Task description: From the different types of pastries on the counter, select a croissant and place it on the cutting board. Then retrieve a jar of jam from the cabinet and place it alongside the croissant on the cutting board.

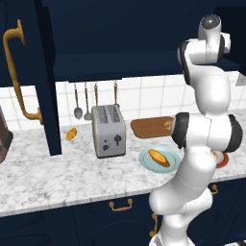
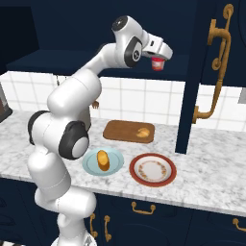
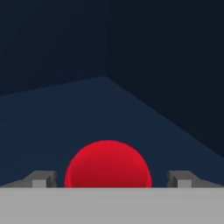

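**Jaws wide open around jam jar in cabinet, croissant already on board**

Jam jar [image 2: 157, 63]: red lid, sits inside the open navy cabinet [image 2: 96, 29], up above the tabletop [image 2: 206, 168]. In the hand view the red lid [image 3: 108, 164] sits centred between the two fingertips [image 3: 41, 179], a clear gap either side. Jaws fully spread, not gripping anything; can't tell from these views whether the pads touch the jar.

Gripper [image 2: 158, 56] is at the jar, arm reaching up and into the cabinet from the base.

Croissant [image 2: 142, 132]: light tan, lying on the cutting board [image 2: 122, 130], toward its right end in the right base view. Board is flat on the tabletop near the tiled wall.

In front of the board: round light-blue plate [image 2: 91, 166] with an orange loaf-shaped pastry [image 2: 103, 159] on it. Just beside it, a red-rimmed plate [image 2: 153, 169].

Left base view: toaster [image 1: 108, 130] left of the board, small orange pastry [image 1: 71, 133] further left on the tabletop, near the open cabinet door [image 1: 29, 72] with its curved brass handle [image 1: 17, 72]. Utensils [image 1: 81, 103] hang on the wall behind the toaster.
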Robot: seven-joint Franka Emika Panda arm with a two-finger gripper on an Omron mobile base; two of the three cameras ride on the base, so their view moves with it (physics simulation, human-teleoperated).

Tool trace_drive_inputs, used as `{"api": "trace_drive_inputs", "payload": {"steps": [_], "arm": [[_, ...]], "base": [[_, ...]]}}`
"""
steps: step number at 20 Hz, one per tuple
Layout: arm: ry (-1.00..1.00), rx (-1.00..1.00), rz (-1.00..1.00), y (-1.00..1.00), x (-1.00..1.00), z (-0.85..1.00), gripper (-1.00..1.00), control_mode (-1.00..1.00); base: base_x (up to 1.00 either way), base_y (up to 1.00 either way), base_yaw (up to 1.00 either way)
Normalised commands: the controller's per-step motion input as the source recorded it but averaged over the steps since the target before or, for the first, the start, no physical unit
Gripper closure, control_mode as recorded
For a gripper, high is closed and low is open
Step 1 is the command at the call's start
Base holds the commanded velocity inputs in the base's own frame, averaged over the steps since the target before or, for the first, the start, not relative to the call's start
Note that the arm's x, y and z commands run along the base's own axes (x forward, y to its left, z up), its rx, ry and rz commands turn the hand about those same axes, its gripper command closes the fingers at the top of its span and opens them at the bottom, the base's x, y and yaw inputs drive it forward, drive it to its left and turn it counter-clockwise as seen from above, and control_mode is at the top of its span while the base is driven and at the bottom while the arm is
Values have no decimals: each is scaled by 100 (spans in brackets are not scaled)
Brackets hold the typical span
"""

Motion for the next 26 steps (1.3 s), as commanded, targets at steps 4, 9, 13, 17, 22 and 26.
{"api": "trace_drive_inputs", "payload": {"steps": [4, 9, 13, 17, 22, 26], "arm": [[5, 0, -2, 0, 4, -3, -100, -100], [0, 0, -1, 0, 2, -4, -100, -100], [0, 3, 0, -3, 0, -31, -100, -100], [1, 3, 0, -3, 0, -53, 100, -100], [0, 4, 0, -11, -1, -5, 100, -100], [0, 1, 0, 0, -30, 5, 100, -100]], "base": [[0, 0, 0], [0, 0, 0], [0, 0, 0], [0, 0, 0], [0, 0, 0], [0, 0, 0]]}}
